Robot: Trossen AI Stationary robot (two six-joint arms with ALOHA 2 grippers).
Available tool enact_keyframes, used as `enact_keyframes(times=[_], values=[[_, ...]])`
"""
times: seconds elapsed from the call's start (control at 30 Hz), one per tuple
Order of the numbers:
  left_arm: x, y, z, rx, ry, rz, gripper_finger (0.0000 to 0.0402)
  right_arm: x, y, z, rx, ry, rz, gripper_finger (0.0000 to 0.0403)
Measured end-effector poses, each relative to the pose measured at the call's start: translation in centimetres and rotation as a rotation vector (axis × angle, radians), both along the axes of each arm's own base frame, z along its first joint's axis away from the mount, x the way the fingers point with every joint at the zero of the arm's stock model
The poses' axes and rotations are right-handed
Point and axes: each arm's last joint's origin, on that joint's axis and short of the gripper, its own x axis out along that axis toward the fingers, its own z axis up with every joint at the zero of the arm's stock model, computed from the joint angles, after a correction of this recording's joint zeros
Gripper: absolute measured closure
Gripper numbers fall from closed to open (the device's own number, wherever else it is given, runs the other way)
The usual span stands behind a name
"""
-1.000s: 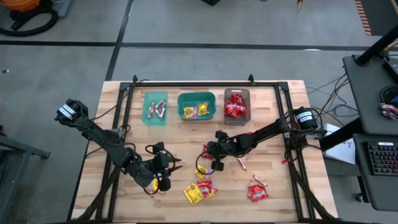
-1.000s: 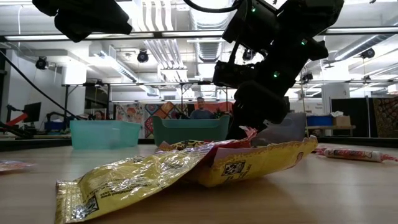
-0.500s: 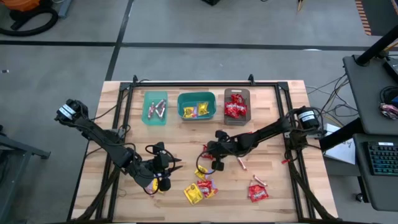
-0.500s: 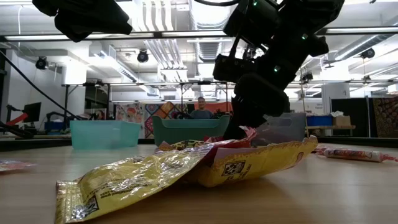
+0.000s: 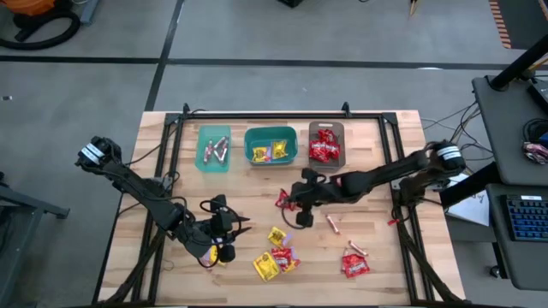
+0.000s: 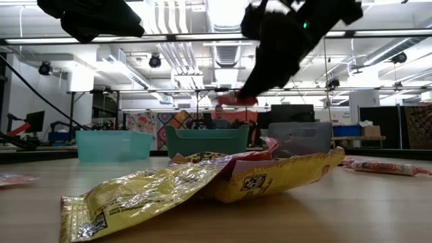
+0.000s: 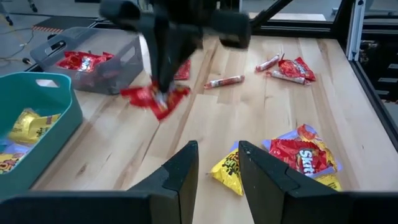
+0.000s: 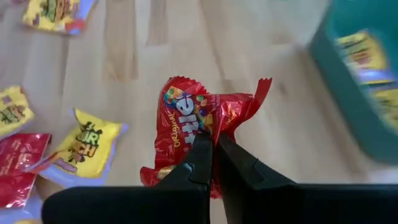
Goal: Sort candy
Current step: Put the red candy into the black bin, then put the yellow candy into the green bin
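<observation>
The right end effector [image 5: 291, 204] is pinched tight on a red packet [image 8: 193, 121], holding it in the air above the middle of the counter [image 5: 377, 257], in front of the three bins. The packet hangs crumpled from the fingertips [image 8: 208, 152], clear of the wood. The grey-brown bin [image 5: 326, 145] at the back already holds red packets, so that is likely the target. To do this step well, the arm should carry the packet high enough to clear the bin's rim, stop with it over the bin's middle rather than its edge, and release only then; the wrapper is light and could flutter or catch on a wall if dropped from too far out.

The left end effector [image 7: 214, 165] hovers low over the near left part of the counter with its fingers a narrow gap apart and nothing between them.

The packets are thin crinkled foil, glossy and creased, with serrated ends. More candy lies loose on the counter: a yellow packet [image 5: 276, 236], a mixed pile of yellow and red ones [image 5: 276, 262], another red packet [image 5: 354, 264] and a slim pinkish stick [image 5: 332, 224]. The middle teal bin [image 5: 271, 145] holds yellow packets and the pale teal bin [image 5: 213, 149] holds sticks. The counter is pale wood planks with a dark metal frame.
</observation>
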Motion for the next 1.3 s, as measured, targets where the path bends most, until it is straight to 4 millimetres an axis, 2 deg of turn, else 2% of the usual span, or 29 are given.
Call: enact_keyframes(times=[0.13,0.23,0.3,0.43,0.53,0.7,0.87,1.03,1.17,1.3], values=[[0.0,0.0,0.0,0.003,0.001,-0.001,0.0304,-1.7,-2.0,2.6,-0.082,-0.016,-0.122,0.0394],[0.0,0.0,0.0,0.004,0.001,-0.001,0.0304,-3.6,-5.1,4.3,-0.140,-0.004,-0.337,0.0394],[0.0,0.0,0.0,0.003,0.001,-0.001,0.0304,-5.1,-7.6,4.9,-0.139,0.035,-0.501,0.0394],[0.0,0.0,0.0,0.002,0.001,0.001,0.0304,-7.4,-12.6,4.4,-0.104,0.124,-0.769,0.0394],[0.0,0.0,0.0,0.001,0.000,0.001,0.0304,-8.1,-15.6,3.4,-0.095,0.164,-0.886,0.0389],[0.0,0.0,0.0,-0.018,-0.003,0.009,0.0304,-8.4,-18.4,1.5,-0.016,0.245,-0.910,0.0354],[-0.2,0.1,-0.3,-0.048,0.021,0.017,0.0304,-8.3,-19.0,0.4,-0.002,0.290,-0.920,0.0291],[-0.5,0.2,-0.8,-0.137,0.073,0.032,0.0304,-8.0,-18.3,1.6,0.052,0.244,-0.863,0.0238],[-0.8,0.1,-1.3,-0.291,0.156,0.007,0.0304,-7.5,-16.3,3.7,0.147,0.152,-0.746,0.0221],[-1.1,-0.1,-1.7,-0.473,0.250,0.023,0.0304,-7.1,-12.8,5.5,0.231,0.089,-0.591,0.0219]])
